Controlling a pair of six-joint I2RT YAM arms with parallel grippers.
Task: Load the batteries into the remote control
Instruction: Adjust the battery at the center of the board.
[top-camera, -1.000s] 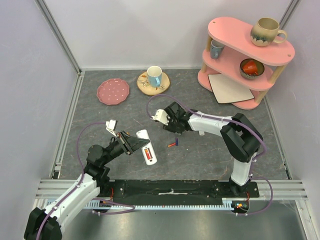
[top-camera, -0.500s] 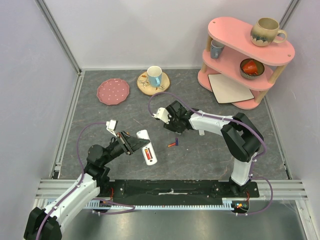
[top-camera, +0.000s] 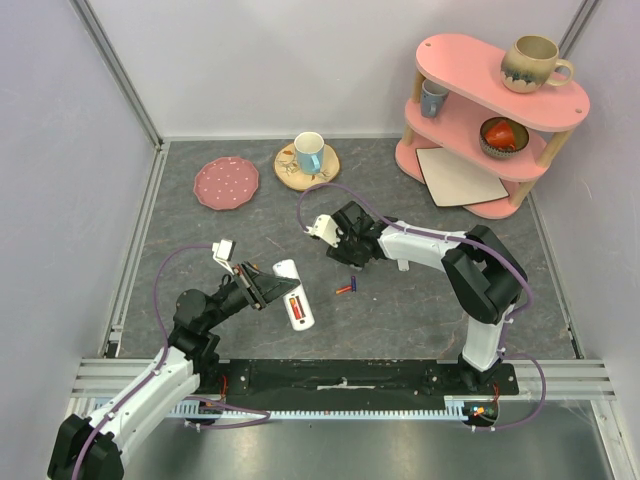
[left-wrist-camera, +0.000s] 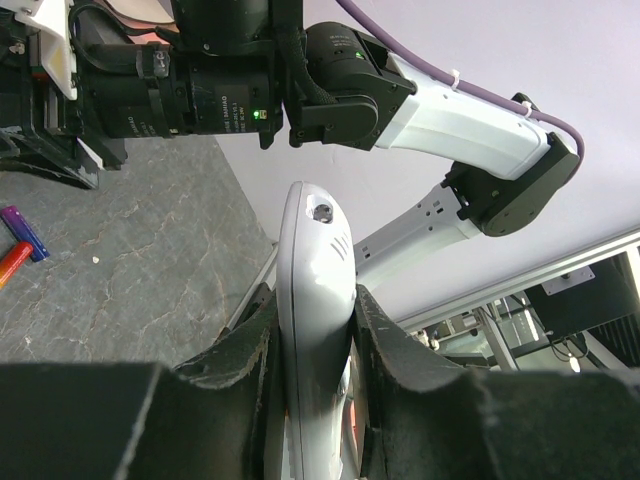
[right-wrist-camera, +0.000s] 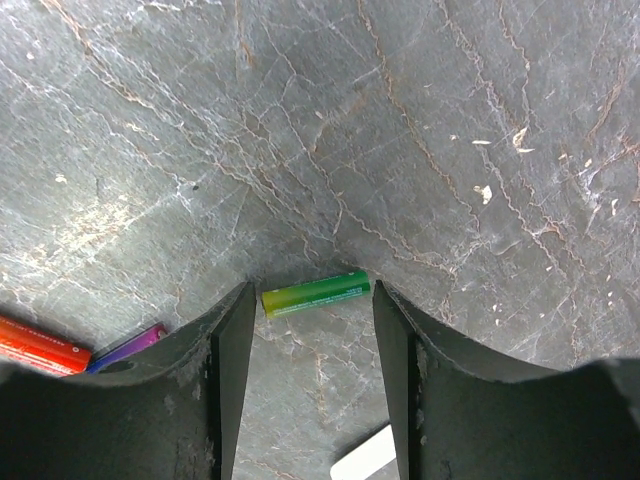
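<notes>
My left gripper (top-camera: 262, 288) is shut on the side edges of the white remote control (top-camera: 296, 296), which lies with its rear recess up and a red battery (top-camera: 295, 304) in it. In the left wrist view the remote (left-wrist-camera: 315, 290) is clamped between the gripper's (left-wrist-camera: 318, 335) dark pads. My right gripper (top-camera: 350, 257) is open and low over the table. In the right wrist view it (right-wrist-camera: 314, 312) straddles a green battery (right-wrist-camera: 315, 293) lying crosswise between the fingers. A red-orange battery (top-camera: 343, 290) and a purple battery (top-camera: 355, 283) lie just beside it.
A pink shelf (top-camera: 455, 75) with mugs, a bowl and a white board stands at the back right. A pink plate (top-camera: 226, 183) and a cup on a wooden saucer (top-camera: 308, 160) sit at the back. A white corner (right-wrist-camera: 365, 455) shows at the right wrist view's bottom edge.
My right gripper has opened slightly wider over the batteries. The left arm and the remote have not moved.
</notes>
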